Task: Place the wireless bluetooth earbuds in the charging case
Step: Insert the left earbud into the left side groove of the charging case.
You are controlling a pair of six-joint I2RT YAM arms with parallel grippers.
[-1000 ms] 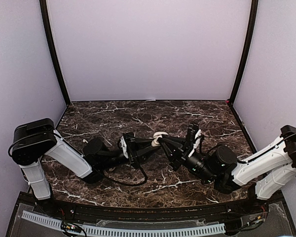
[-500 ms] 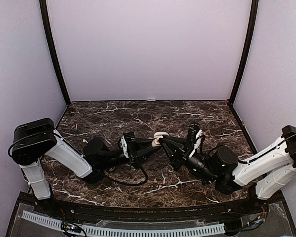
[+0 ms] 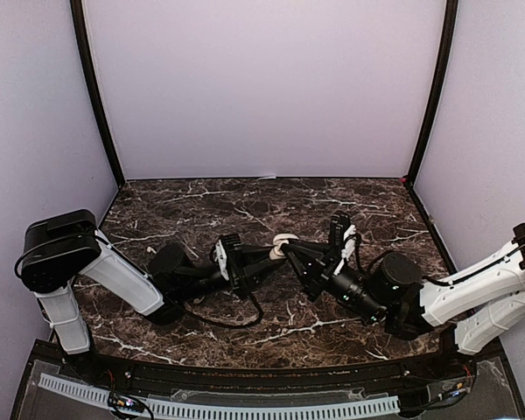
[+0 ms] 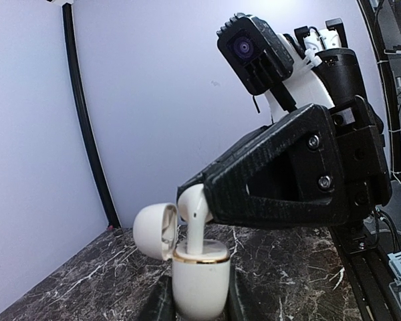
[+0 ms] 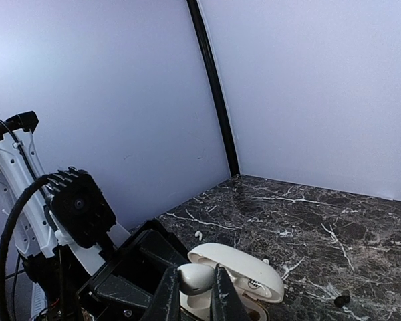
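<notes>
The left hand [image 4: 199,304] clamps the open case [image 4: 200,277] while the right hand [image 5: 195,297], pinching a bud [image 4: 195,217], has it half-seated and unreleased.

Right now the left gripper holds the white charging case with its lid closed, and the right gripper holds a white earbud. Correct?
The lid is open, hinged back from the white charging case; the left wrist view shows it. The rest is right.

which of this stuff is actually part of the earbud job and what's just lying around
In the job: charging case, lid open, in the left gripper; white earbud in the right gripper, stem entering the case.
Lying about: tiny white bud and tiny black bud, loose on the marble table, untouched.
</notes>
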